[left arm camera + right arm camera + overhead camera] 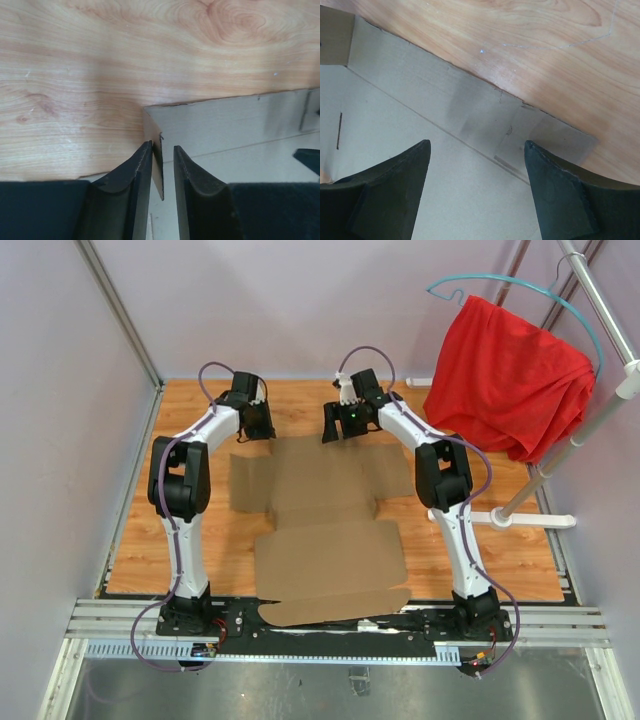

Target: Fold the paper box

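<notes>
Two arms reach from the bottom of the top view across the table [135, 540], which bears the box [330, 560] at frame centre.

Box: a cut sheet lying mostly flat, its near edge at the arm bases and its far flaps in the upper middle of the frame. It is judged to be laid lengthwise so that both grippers can work the far flaps together.

Cloth [505, 375]: hangs at upper right, well apart from the box, and plays no part in the work.

Right gripper [477, 145]: jaws spread wide with nothing between them, hovering above the creased far strip of the sheet, which runs diagonally across its wrist view. It is judged poised to take or press that strip.

Left gripper [162, 147]: jaws narrowly parted, with a raised flap [151, 130] standing on edge in the gap. The flap sits close to the finger at picture left. A sliver of space shows toward the other finger, so no clamp is evident. The gripper is judged placed to stand this corner flap upright.

Containment: apart from that one flap, the box has no walls formed and holds nothing. Folding is judged to be at an early stage.
</notes>
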`<state>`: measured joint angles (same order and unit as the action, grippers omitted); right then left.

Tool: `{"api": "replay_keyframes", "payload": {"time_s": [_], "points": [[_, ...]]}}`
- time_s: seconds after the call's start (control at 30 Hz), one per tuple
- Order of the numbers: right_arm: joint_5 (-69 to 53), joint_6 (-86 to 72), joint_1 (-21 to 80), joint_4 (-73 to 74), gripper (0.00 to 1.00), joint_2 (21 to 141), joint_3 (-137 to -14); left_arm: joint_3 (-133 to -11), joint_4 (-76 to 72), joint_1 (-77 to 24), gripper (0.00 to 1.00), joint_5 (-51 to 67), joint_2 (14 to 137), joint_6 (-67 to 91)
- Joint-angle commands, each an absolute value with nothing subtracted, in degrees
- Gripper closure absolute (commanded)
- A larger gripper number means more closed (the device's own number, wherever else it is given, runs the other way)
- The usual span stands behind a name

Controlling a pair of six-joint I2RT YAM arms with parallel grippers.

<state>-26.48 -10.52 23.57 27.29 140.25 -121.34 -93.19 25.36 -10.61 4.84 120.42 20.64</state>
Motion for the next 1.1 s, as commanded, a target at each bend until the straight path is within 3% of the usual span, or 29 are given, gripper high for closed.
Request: {"api": "replay_keyframes", "payload": {"time_s": [0.0, 0.5, 1.07], "points": [[-25.53, -10.62, 24.21, 29.02, 0.23, 142.89, -123.35, -95.75, 24.61, -10.99, 0.69, 7.45, 121.60, 21.35], [-24.68, -10.46, 23.83, 28.94, 0.24, 141.70, -120.20, -96.62, 21.98, -10.99, 0.68, 14.09, 124.91, 24.44], [-24.24, -10.99, 23.82, 29.97, 0.24, 141.01, -120.45, -99.09, 26.19, -10.99, 0.69, 7.59, 130.88, 24.57]]}}
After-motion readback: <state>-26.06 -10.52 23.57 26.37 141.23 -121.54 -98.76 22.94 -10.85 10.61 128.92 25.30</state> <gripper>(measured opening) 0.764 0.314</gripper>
